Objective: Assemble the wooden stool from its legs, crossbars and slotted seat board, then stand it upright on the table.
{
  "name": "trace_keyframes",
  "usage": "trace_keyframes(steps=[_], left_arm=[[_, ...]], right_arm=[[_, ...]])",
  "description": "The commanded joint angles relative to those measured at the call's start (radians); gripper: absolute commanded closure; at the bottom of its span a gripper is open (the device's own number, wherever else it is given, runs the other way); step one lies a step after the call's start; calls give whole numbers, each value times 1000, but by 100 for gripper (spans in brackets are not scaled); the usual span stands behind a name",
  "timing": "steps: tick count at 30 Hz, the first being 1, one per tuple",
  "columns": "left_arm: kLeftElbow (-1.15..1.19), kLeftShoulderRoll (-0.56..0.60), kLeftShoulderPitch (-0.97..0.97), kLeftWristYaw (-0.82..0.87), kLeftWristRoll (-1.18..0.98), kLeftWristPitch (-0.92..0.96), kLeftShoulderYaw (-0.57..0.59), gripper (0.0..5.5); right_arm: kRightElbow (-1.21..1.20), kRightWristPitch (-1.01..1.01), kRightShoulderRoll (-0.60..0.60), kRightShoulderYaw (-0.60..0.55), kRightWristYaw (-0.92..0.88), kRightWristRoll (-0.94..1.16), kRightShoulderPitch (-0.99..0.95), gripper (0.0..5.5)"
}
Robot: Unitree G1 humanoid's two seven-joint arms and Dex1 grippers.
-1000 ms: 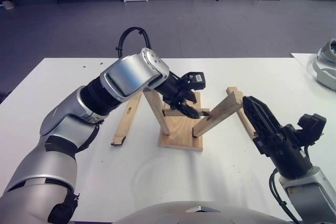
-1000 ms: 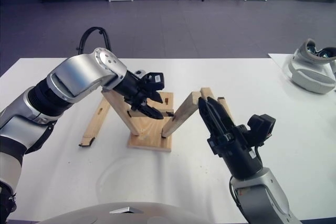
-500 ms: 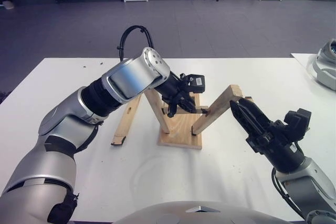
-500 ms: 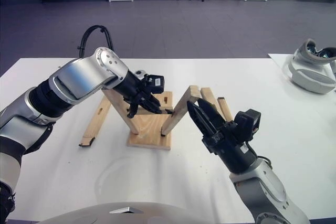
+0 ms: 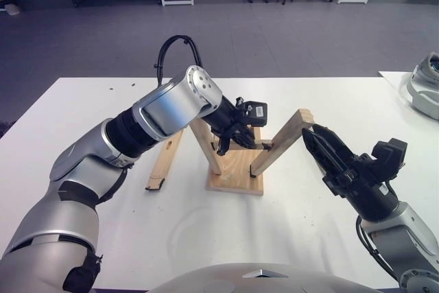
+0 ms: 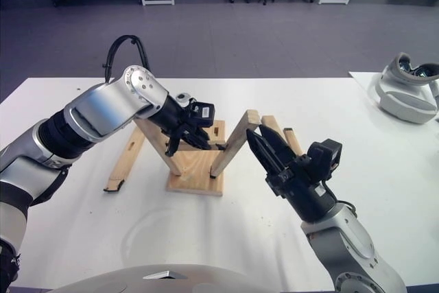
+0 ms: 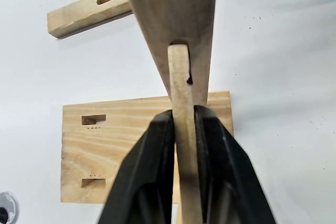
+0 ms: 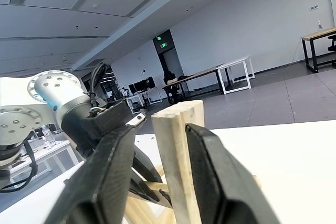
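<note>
While white, table (image 5: 75, 104) before grey floor (image 5: 274, 32)

Silver arms (image 5: 168, 104), black tools (image 5: 310, 136), looped cable (image 5: 160, 49).

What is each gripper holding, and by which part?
Left gripper shut on the crossbar, just behind the end seated in the slot of one leg. Right gripper holds nothing: open fingers straddle the top of the other leg.

Board (image 5: 236, 175): pale slotted slab, flat, below left pincer (image 7: 184, 129).
Crossbar (image 7: 179, 90): thin slat, clamped in left pincer, tip in right leg's slot.
Left leg (image 5: 204, 143): tilted, foot on board, beside left pincer.
Right leg (image 5: 280, 145): tilted, top between right pincer's (image 8: 160, 129) parted fingers.
Loose leg (image 5: 164, 159): flat, well left of left pincer.
</note>
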Motion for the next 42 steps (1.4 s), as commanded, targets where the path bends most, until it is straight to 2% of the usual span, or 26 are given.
trace_keyframes(steps=[1, 8, 10, 19, 23, 26, 29, 32, 34, 36, 39, 42], left_arm=[[24, -1, 87, -4, 23, 14, -69, 509], [50, -16, 77, -1, 54, 0, -54, 509], [37, -22, 77, -5, 47, 8, -45, 448], [-2, -27, 45, 2, 47, 8, 18, 287], [-71, -19, -5, 23, 25, 16, 123, 275], [-106, -14, -52, 46, 5, 16, 231, 275], [-135, -1, -110, 98, -10, 36, 366, 270], [-103, 37, -119, 168, -11, 52, 500, 270], [-31, 30, -135, 233, -28, 43, 630, 270], [11, 15, -131, 315, -68, 11, 808, 270], [-96, -14, 38, 467, -112, 20, 1063, 270], [-338, -77, 402, 608, -105, 150, 1293, 270]], right_arm=[[-22, 3, -6, 0, 14, 18, 18, 376], [-22, -10, 4, -4, 32, 7, 51, 376], [-17, -14, 5, -6, 37, 5, 52, 376], [12, -22, 11, -27, 52, 9, 45, 376], [36, -36, 13, -68, 64, 35, 32, 376], [50, -55, 16, -123, 63, 125, 19, 376], [86, -59, -8, -180, 39, 245, -45, 318], [119, -31, -34, -189, 42, 299, -93, 269], [143, -19, -56, -199, 40, 319, -133, 227], [144, -9, -62, -175, 25, 338, -176, 187], [112, 25, -46, -74, 11, 275, -207, 136], [157, 42, -75, -103, 40, 290, -214, 129]])
